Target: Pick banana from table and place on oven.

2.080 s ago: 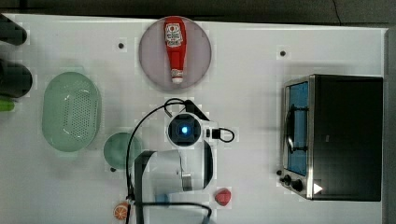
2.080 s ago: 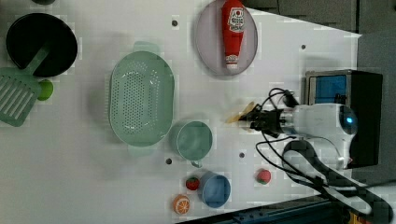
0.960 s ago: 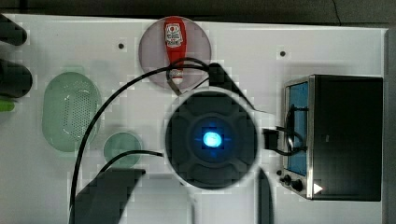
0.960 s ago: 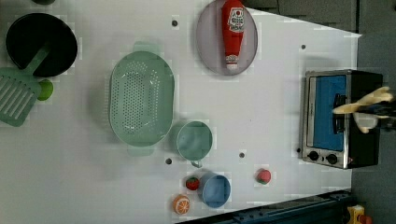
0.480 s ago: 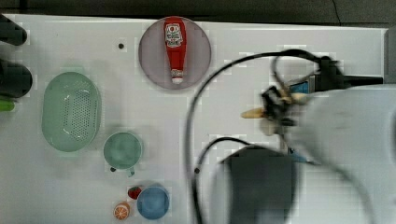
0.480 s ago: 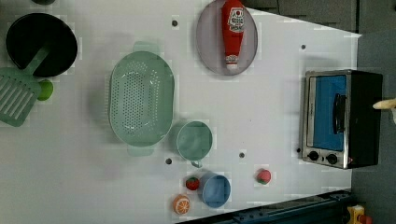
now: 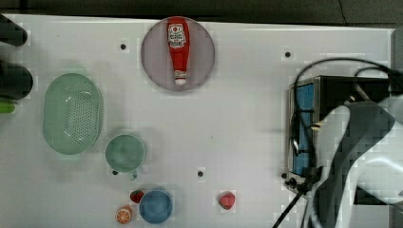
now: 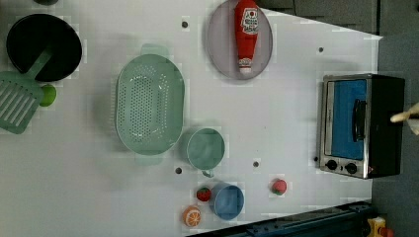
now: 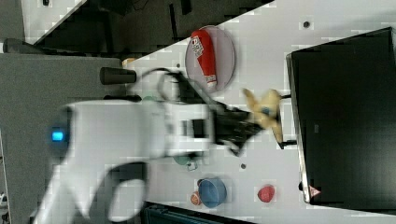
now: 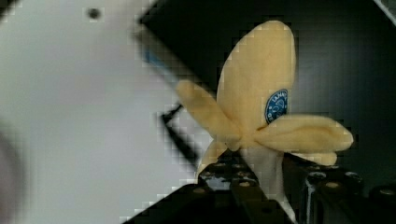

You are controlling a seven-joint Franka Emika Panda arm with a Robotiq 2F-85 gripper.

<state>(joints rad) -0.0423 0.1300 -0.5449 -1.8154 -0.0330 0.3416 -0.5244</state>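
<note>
Wrist view shows the hand [image 10: 261,186] clamped on the peeled banana [image 10: 261,107], held in the air at the oven [image 9: 345,116] front edge, off the table [image 9: 261,42]. Carry step; next, I judge, move over the black top, lower, release.

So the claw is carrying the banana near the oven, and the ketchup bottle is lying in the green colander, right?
Not quite. The ketchup bottle lies on the round grey plate, not in the green colander, as the top view shows. The rest holds: in the right view the claw holds the banana beside the oven.
</note>
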